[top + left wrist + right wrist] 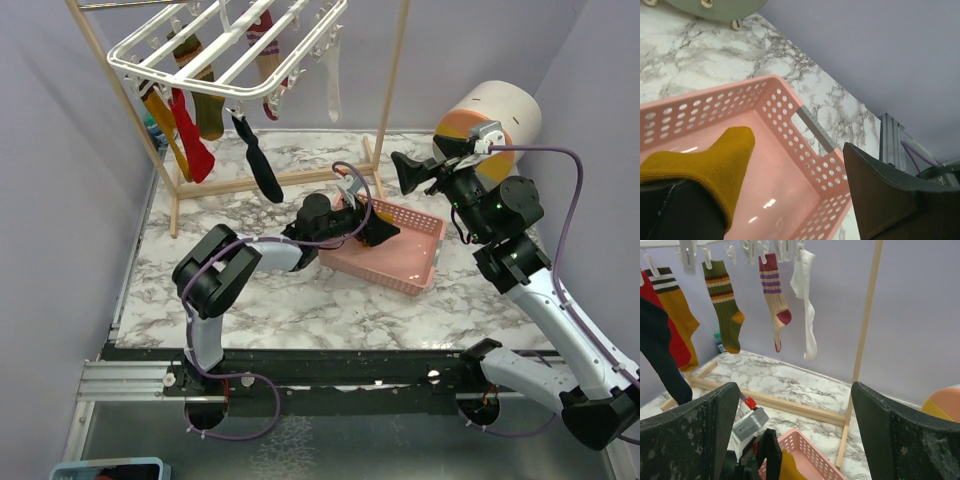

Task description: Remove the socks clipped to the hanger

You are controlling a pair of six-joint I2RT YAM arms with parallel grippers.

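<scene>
— What's in the perforated pink basket [790, 115]?
— One knitted mustard sock [715, 155], against my left gripper [775, 175], fingers spread. Right gripper [794, 390] gapes too. Striped socks [725, 305] hang on the white barred hanger [215, 88], upper left.

A robot test cell: plain lilac walls [60, 200] enclose a marble-print table [300, 310].

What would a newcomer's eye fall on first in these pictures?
The white hanger at upper left stands out first, with colourful socks dangling from its clips. At the table's centre, the left gripper hangs open over the pink basket, with a mustard sock resting on one finger.
</scene>
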